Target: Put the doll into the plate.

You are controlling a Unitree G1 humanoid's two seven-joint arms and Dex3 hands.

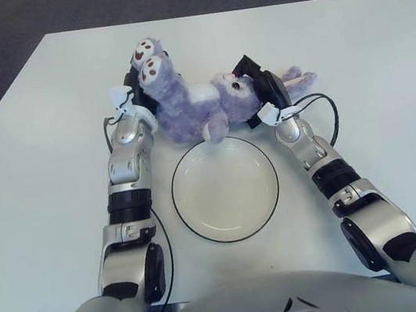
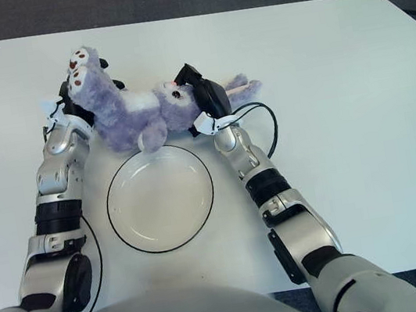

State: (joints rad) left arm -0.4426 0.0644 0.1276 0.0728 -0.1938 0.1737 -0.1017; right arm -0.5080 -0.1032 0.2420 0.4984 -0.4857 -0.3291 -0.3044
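On the left, the left hand (image 1: 135, 96) presses against the doll's (image 1: 192, 103) feet end; its fingers are behind the fur, so I cannot tell if they close on it. The purple doll lies across the white table (image 1: 41, 151), just behind the far rim of the plate (image 1: 225, 189), one paw hanging near that rim. The plate has nothing in it. On the right, the right hand (image 1: 263, 92) is at the doll's head, fingers seeming wrapped around it, though the dark fingers merge with the ears.

I think the danger is an uneven lift: if one hand slips on the soft plush, the doll may sag, drag on the rim and push the plate, or land half outside.
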